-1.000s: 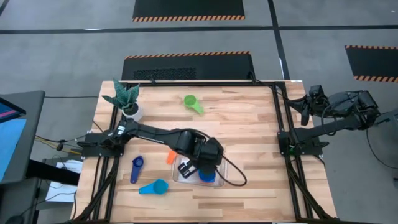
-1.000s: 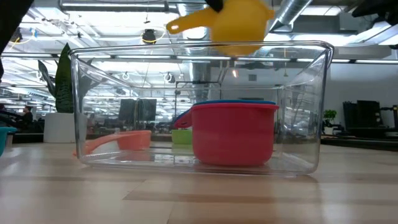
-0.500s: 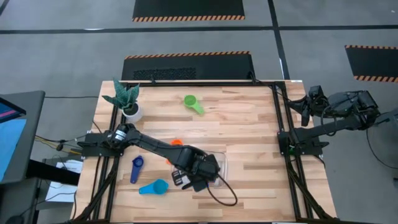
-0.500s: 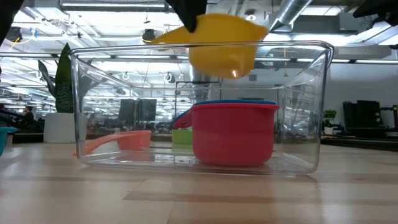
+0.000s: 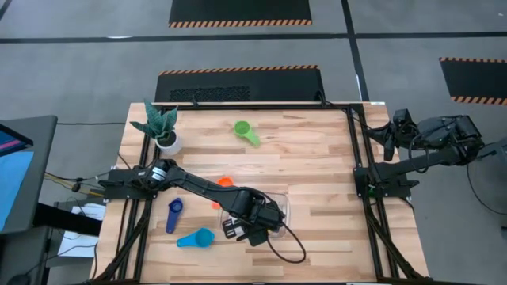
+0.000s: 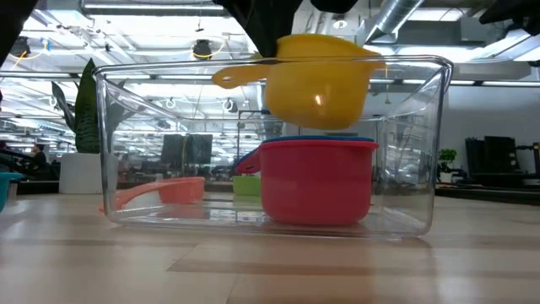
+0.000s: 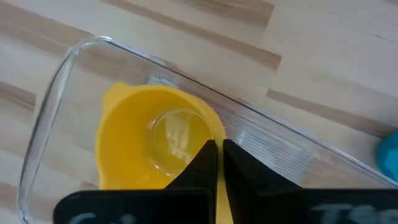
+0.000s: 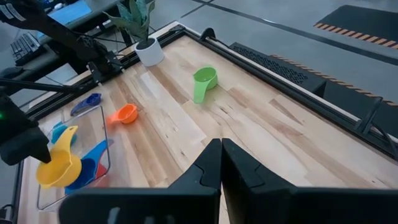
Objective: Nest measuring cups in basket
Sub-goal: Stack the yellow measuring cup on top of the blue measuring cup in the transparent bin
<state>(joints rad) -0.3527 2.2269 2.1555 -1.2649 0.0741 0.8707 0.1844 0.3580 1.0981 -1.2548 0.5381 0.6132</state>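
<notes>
My left fingers (image 6: 266, 34) grip the yellow cup (image 6: 316, 80) above red (image 6: 319, 181) and blue (image 8: 87, 169) nested in the basket (image 6: 126, 152); green (image 5: 245, 131), orange (image 5: 224, 184), navy (image 5: 173, 214), light blue (image 5: 196, 238) remain outside.

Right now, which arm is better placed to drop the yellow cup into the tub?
The left. Its gripper already holds the yellow cup by the rim, right above the red cup in the tub. The right gripper is parked off the table's right edge.

Yellow cup (image 6: 319, 80) above red cup (image 6: 317, 181) in clear tub (image 6: 405, 143); orange cup (image 8: 126, 114), green cup (image 5: 245, 131), navy cup (image 5: 173, 214), light blue cup (image 5: 197, 238) on pale wood table (image 5: 317, 166).
</notes>
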